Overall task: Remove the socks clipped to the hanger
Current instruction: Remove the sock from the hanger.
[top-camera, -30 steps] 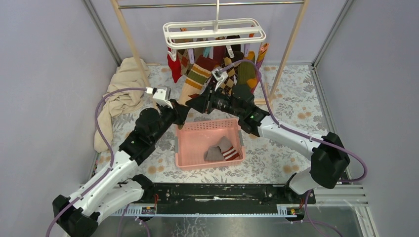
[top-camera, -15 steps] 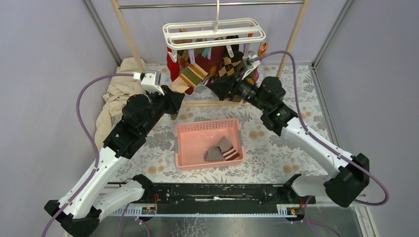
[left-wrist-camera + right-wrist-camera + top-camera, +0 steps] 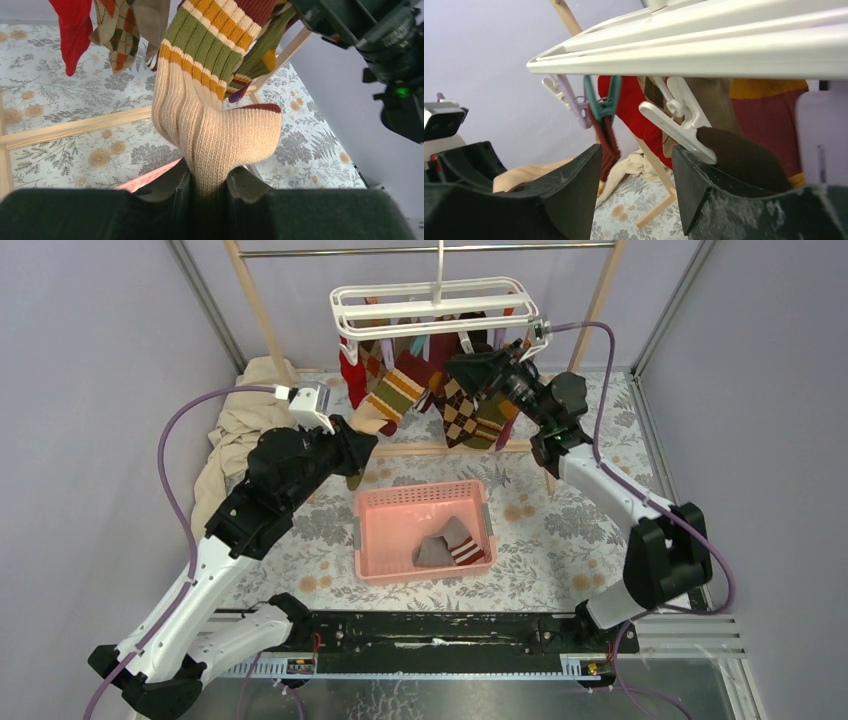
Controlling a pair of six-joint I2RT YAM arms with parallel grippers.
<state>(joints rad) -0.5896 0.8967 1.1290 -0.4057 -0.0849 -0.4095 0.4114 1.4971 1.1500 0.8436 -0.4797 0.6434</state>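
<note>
Cream ribbed knit, banded higher up in olive, orange and maroon: this striped sock (image 3: 215, 125) hangs below the white plastic bar-frame hanger (image 3: 435, 305) among the other clipped socks (image 3: 460, 405). Its toe end is pinched in the left tool (image 3: 209, 182), whose jaws are closed tight on the fabric. The sock should be light, soft and stretchy, with ribs that grip well. A pull will likely lengthen it before the clip lets go, so a hold on the thick doubled toe, as here, looks sound. Which clip bears it I cannot tell.

The right tool (image 3: 636, 155) sits just under the frame with jaws apart and nothing between them. It is near a white plastic clip (image 3: 674, 117) that bites a dark brown sock (image 3: 744, 160). The clips look hard, smooth and springy.

Below, a pink perforated plastic basket (image 3: 420, 488) on the floral-print worktop (image 3: 560, 530) holds a grey sock (image 3: 432, 553) and a dark-and-white banded sock (image 3: 467, 548).
</note>
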